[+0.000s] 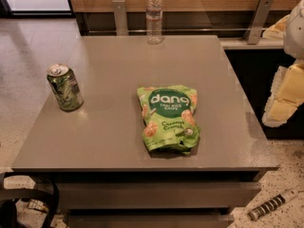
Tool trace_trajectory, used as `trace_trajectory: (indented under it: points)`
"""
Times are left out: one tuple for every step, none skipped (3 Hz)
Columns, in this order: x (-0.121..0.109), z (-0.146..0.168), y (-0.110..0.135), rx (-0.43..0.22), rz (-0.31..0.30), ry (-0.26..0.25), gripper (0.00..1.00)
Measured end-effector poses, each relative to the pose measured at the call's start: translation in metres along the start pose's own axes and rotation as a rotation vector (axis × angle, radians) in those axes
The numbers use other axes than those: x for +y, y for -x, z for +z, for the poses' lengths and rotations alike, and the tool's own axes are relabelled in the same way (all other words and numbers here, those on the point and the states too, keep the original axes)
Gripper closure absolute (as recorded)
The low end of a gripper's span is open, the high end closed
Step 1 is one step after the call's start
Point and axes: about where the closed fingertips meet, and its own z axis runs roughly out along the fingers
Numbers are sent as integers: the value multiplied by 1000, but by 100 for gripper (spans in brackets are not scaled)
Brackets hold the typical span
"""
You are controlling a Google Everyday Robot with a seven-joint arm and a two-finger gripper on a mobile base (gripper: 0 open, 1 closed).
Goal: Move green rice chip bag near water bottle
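Green soda can [64, 87] stands upright at the left of the table [109, 141], out of my path, while the water bottle [154, 15] stands at the far edge, well apart from the green rice chip bag [168, 118]. The bag lies flat mid-table, face up, so I judge the move not yet begun. My gripper [284, 96] hangs beyond the table's right edge, clear of the bag; it is spread wide open.

The green rice chip bag [168, 118] is light green with a dark green circle, white lettering and orange-tan chips. The water bottle [154, 18] is clear, white-capped; the hand [284, 99] at the right edge is cream-yellow, the surface [114, 132] grey.
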Motion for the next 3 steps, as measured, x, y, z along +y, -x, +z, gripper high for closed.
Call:
trace_trajectory:
  points:
    - [0,0,0,0,0,0,0]
    - [-9,1,7,7,12,-1,0]
    - [-27,14,24,-23,82,18,0]
